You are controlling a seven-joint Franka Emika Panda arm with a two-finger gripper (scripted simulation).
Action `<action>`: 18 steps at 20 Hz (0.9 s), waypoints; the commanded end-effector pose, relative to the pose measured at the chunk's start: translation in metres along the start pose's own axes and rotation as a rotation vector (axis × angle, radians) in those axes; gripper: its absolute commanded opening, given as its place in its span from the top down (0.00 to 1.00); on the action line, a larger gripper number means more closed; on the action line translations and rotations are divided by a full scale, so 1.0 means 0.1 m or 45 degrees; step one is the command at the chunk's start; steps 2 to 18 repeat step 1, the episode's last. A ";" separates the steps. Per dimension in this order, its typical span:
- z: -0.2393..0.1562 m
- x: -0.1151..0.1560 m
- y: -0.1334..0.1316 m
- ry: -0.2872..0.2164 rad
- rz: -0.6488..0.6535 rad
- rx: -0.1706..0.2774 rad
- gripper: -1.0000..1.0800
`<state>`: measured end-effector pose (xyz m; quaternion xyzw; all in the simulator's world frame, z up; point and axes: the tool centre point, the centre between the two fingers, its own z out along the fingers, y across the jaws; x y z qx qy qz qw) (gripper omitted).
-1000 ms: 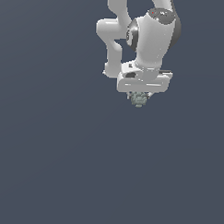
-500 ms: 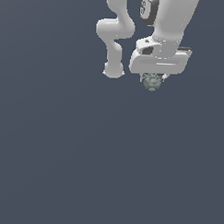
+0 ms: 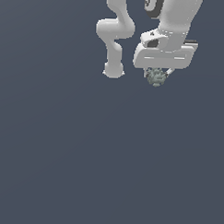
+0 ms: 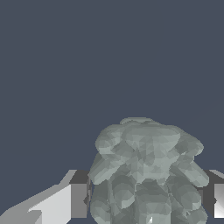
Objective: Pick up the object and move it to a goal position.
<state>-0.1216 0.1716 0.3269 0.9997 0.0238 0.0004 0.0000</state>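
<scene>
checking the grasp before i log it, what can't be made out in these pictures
- Exterior view: the gripper fingertips, hidden behind the object and the white hand.
- Exterior view: the arm's upper links, cut off by the top edge.
- Wrist view: the lump's lower part, cut off by the frame edge; fingers only partly shown.
- Neither view shows a goal marker.
</scene>
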 end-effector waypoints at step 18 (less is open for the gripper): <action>0.01 0.01 0.01 -0.001 0.001 0.000 1.00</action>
